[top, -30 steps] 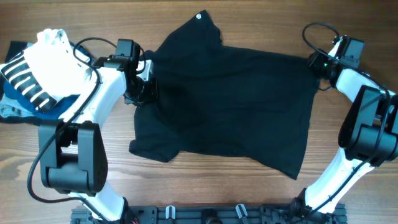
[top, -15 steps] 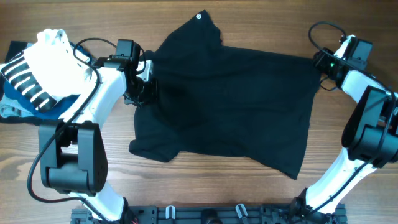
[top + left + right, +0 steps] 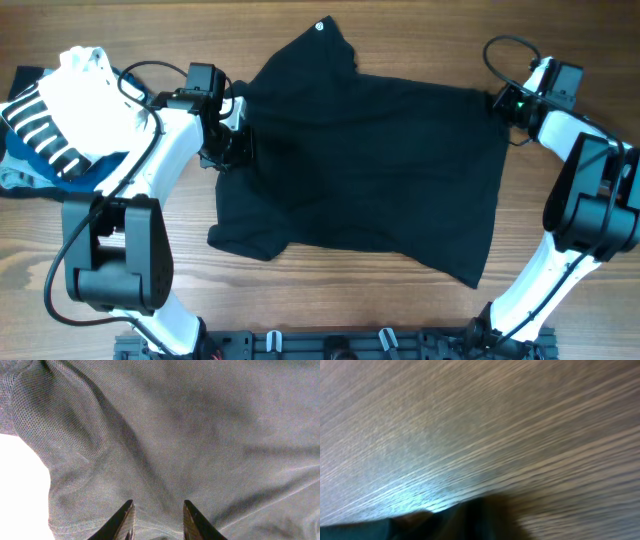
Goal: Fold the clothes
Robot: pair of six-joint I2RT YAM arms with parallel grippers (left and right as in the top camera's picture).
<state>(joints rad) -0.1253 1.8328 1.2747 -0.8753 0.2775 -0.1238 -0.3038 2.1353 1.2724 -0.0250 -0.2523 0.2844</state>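
Note:
The clothes, a black T-shirt (image 3: 370, 170), lie spread on the wooden table (image 3: 330, 300), with a small white mark at the far tip (image 3: 321, 26). My left gripper (image 3: 232, 145) hovers over the shirt's left edge. In the left wrist view a raised ridge of grey-looking fabric (image 3: 150, 435) runs between the two dark fingertips (image 3: 125, 520), which are parted and do not pinch it. My right gripper (image 3: 503, 104) is at the shirt's upper right corner, shut. The right wrist view is blurred; dark cloth (image 3: 470, 520) lies at its bottom edge where the jaws are, over bare wood.
A white garment (image 3: 90, 90) and a navy white-striped one (image 3: 45, 135) are piled at the far left, behind the left arm. A black rail (image 3: 330, 345) runs along the table's near edge. Both arm bases stand at the near corners.
My right gripper drew out to the right, then came back to the shirt's upper right corner and closed. The left gripper and the shirt have stayed put.

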